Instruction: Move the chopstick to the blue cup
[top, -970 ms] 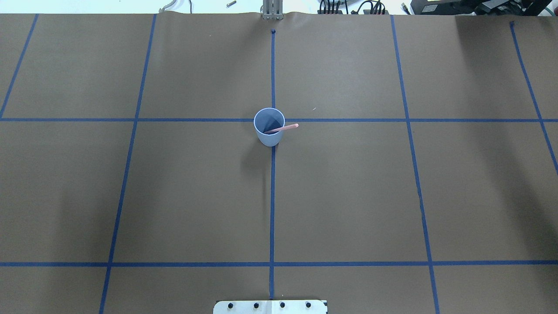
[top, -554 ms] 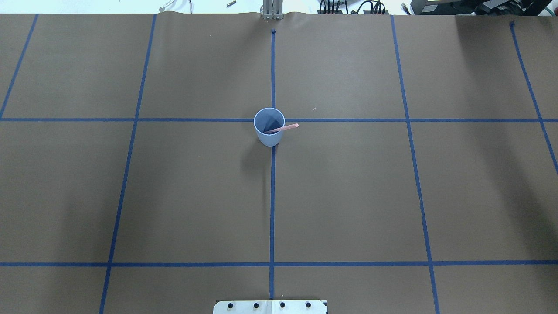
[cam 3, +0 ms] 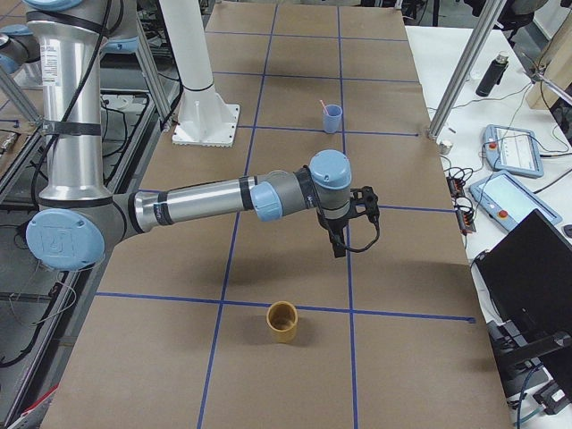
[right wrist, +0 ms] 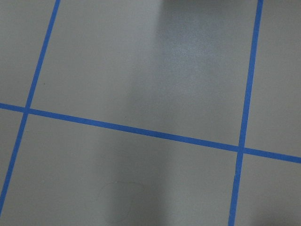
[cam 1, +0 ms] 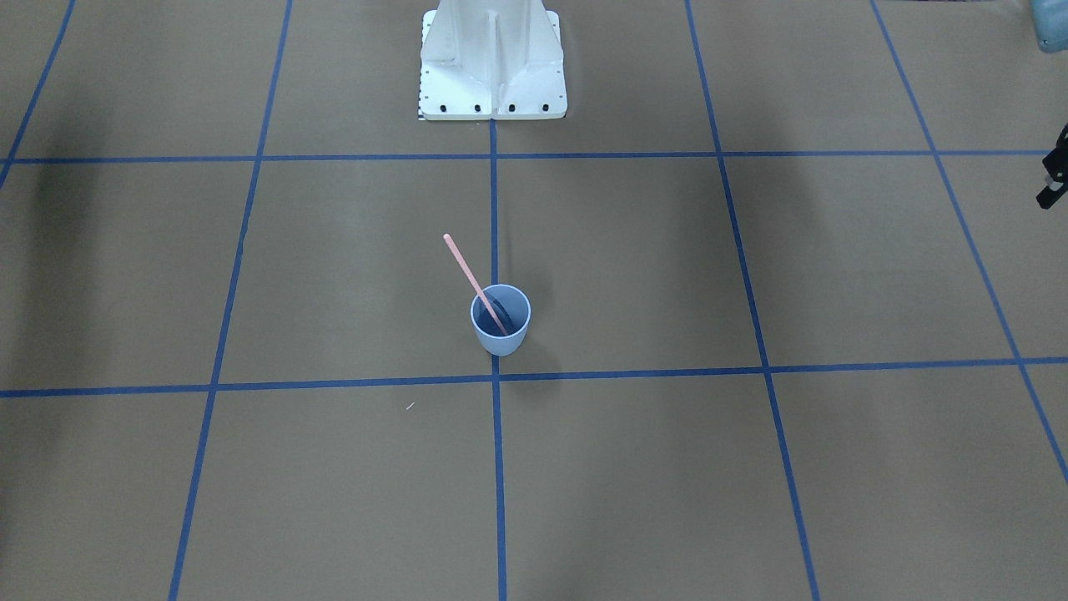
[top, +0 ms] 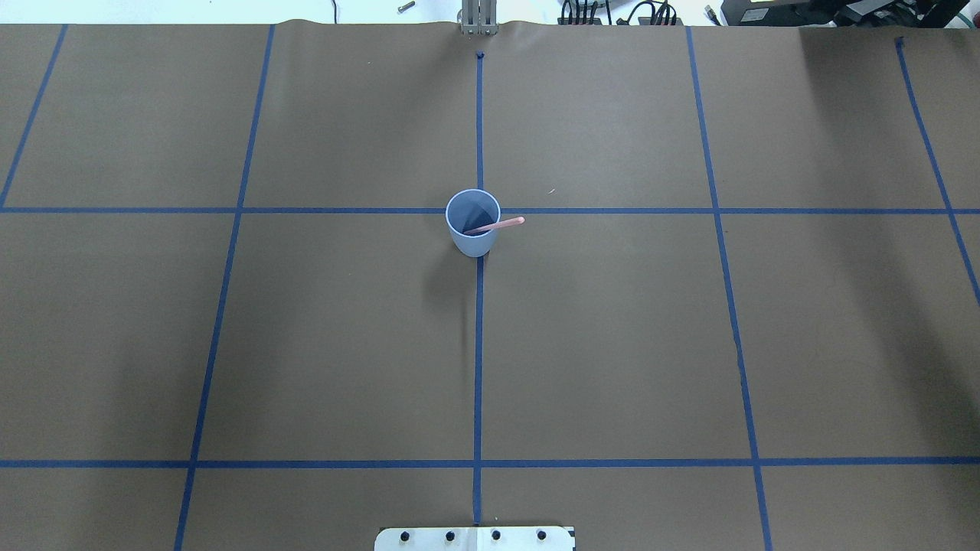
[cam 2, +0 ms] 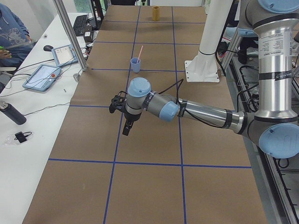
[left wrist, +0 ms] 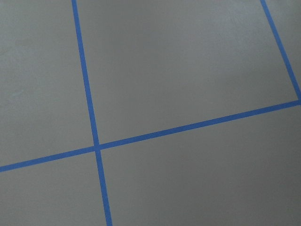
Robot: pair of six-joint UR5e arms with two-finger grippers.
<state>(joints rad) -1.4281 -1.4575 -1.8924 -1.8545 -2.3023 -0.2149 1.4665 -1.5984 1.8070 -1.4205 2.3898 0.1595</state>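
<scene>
thin pink chopstick (top: 501, 224) is sitting tilted inside the light-blue plastic cup (top: 472, 245), so transfer's looking done imo. left gripper (cam 2: 125, 130) & right gripper (cam 3: 337, 248) are hanging well apart from it; can't tell if they're parted or clamped. next is prob just parking.

Left arm (cam 2: 205, 112) reaches out low and near-horizontal from its upright column, forearm stretched over the surface (cam 2: 154, 186). Left wrist (cam 2: 139, 93) is bent so the left end effector (cam 2: 126, 129) points straight down, hanging above the surface, not touching. Finger spacing can't be told from this side view. Right arm (cam 3: 197, 204) shows a mirrored pose: forearm level, right wrist (cam 3: 328, 177) turned down, right end effector (cam 3: 338, 243) aimed down, clear of the surface. Its finger spacing can't be told either. A dark sliver of the left end effector shows at the front-facing view's right edge.
</scene>
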